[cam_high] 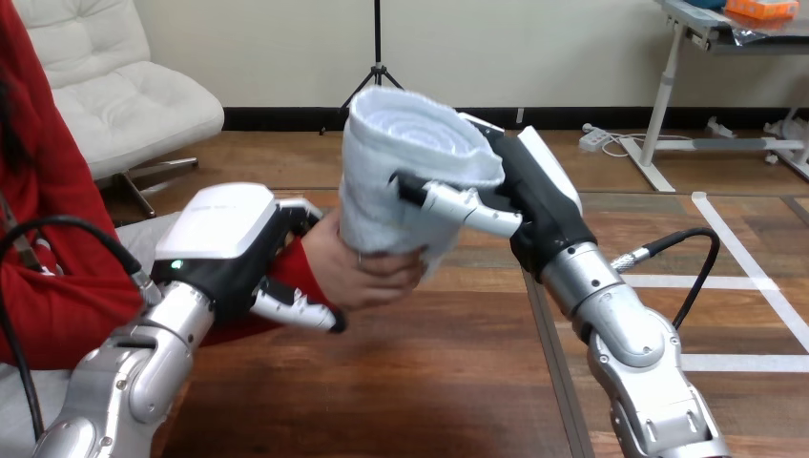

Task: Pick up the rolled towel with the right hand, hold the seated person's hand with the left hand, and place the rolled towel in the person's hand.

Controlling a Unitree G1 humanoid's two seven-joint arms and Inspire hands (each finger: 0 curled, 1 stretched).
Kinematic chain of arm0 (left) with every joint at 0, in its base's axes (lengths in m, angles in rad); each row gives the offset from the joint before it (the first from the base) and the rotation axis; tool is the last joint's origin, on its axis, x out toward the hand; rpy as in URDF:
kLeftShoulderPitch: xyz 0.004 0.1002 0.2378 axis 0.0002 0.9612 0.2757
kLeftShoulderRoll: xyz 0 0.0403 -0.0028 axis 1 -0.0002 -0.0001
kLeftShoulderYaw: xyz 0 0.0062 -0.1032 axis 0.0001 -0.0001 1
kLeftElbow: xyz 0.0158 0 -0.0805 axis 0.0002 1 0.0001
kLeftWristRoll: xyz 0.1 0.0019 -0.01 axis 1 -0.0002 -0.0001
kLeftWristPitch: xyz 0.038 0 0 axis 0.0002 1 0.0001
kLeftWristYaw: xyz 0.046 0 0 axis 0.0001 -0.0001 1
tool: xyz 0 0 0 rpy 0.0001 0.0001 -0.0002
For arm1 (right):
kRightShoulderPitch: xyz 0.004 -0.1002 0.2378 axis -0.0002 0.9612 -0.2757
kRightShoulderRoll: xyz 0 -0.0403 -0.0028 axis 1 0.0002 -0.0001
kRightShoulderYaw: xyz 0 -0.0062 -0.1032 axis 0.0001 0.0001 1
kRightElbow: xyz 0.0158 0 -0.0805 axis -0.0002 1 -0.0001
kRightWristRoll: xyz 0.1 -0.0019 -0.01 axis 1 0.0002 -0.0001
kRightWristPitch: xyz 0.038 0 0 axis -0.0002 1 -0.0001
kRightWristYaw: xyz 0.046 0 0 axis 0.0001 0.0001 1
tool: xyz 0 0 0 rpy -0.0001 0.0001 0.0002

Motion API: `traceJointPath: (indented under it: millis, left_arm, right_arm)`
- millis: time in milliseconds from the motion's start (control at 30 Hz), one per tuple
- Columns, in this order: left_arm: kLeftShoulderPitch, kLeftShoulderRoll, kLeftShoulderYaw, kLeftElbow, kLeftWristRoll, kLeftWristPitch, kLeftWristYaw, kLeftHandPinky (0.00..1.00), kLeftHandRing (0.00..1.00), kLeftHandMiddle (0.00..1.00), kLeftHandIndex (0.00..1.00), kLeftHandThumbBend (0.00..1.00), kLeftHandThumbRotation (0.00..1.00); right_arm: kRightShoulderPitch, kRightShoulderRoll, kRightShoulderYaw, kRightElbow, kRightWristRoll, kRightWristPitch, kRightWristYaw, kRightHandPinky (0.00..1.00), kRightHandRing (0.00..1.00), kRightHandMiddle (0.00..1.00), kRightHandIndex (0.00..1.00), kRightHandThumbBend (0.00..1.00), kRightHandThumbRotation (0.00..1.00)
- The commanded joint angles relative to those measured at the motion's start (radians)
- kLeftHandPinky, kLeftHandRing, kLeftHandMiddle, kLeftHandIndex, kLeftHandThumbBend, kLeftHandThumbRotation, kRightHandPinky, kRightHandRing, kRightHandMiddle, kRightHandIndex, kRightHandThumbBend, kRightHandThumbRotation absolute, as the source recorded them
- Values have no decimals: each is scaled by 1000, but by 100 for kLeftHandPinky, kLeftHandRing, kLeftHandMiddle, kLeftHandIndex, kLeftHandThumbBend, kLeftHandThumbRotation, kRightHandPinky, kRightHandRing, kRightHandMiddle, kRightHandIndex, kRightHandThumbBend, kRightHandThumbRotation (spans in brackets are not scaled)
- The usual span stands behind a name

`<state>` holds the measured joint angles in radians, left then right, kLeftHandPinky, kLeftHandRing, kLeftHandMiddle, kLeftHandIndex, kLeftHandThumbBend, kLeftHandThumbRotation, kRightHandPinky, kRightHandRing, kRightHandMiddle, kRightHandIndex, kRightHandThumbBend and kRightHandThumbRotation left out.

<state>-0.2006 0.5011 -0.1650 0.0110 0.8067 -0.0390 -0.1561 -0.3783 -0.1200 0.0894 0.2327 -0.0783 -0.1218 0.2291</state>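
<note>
**Towel held jointly above the table**

The right hand (539, 196) is shown closed on the towel (405, 153). Its thumb (458, 205) is laid across the roll's front, just under the upper rim, while its fingers are hidden behind the cloth. The towel is held raised above the table, roughly upright and tilted a little, with its spiral end turned upward. The roll's lower part is gripped by the person's hand (367, 272), whose fingers are wrapped round the cloth from below. The towel is thus touched by two hands at once, the robot's higher up and the person's beneath. The left hand (229, 243) is held partly open beside the person's wrist (303, 260), at the red sleeve: its fingers are passed over the wrist's far side and its thumb is brought under the near side. All three hands are seen well above the table (382, 382), whose bare wood lies open below them and toward the near edge. The table's right part is crossed by the right forearm. The left forearm is seen at the lower left corner.
</note>
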Motion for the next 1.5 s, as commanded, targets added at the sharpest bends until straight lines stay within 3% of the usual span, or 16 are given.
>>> traceJointPath:
  millis: [0,367,667,1067,1300,1467]
  left_arm:
    - [-65,-11,11,-93,12,21,29,78,81,81,79,100,65]
    - [3,-20,16,-117,11,29,69,86,88,87,85,100,74]
    - [84,-37,29,-125,-27,5,158,91,91,91,88,100,77]
    - [234,-120,56,-171,-111,-11,283,96,95,94,91,100,86]
    - [326,-208,80,-160,-250,-102,375,95,94,95,92,100,96]
    - [381,-254,95,-144,-394,-193,376,89,93,95,92,99,99]
  right_arm:
    - [25,-11,-6,-47,26,-20,24,63,73,77,79,97,100]
    - [82,-25,-31,-85,69,-9,56,68,80,82,83,100,100]
    - [140,-26,-63,-115,140,-1,88,72,83,85,86,100,100]
    - [235,-42,-91,-179,200,-1,113,78,87,88,90,100,100]
    - [304,-43,-108,-231,231,4,104,84,88,89,90,100,100]
    - [347,-45,-119,-258,247,-6,109,88,90,90,90,100,100]
